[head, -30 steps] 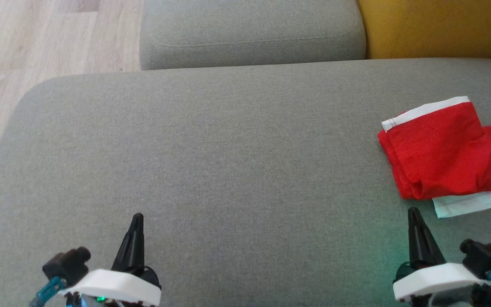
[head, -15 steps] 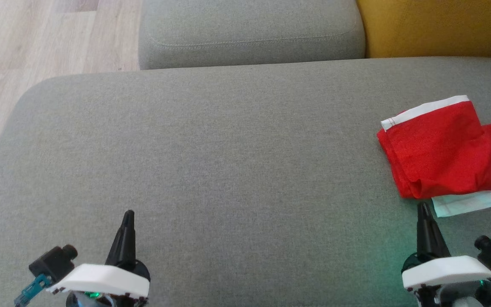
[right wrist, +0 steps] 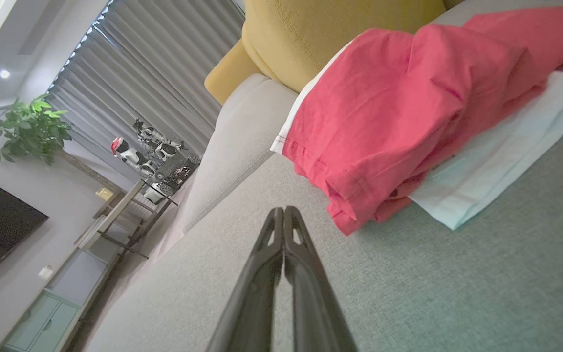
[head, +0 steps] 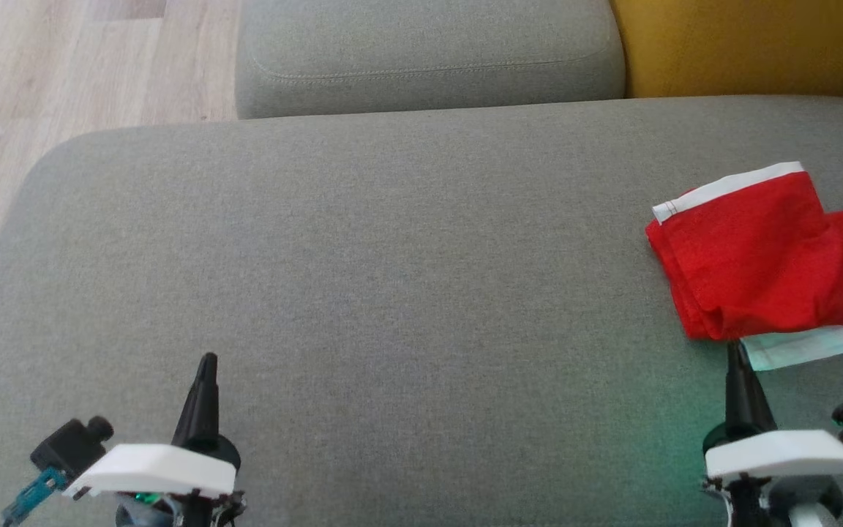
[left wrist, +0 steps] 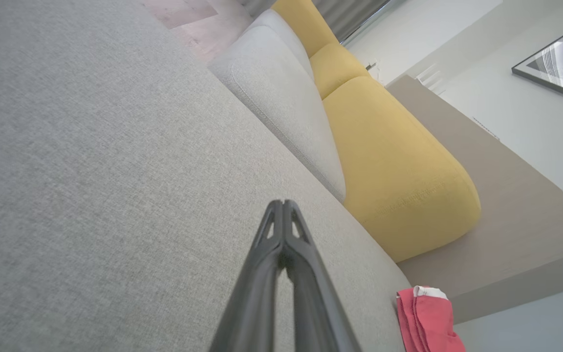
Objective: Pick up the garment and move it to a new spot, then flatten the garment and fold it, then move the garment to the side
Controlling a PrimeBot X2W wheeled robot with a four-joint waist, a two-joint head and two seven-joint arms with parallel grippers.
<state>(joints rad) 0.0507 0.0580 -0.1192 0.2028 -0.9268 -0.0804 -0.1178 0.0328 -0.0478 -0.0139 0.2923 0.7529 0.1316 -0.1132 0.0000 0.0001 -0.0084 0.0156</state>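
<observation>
Both the left gripper and the right gripper have fingers pressed together, empty, over the grey sofa seat. The red garment lies folded on the seat's right side, its near edge just beside the right gripper's tip, well apart from the left. Beyond sit a grey cushion and a yellow cushion.

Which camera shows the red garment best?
The head view: the red garment lies nearly whole, seen from above. The right wrist view shows its near edge close up; the left wrist view, a small distant piece.
</observation>
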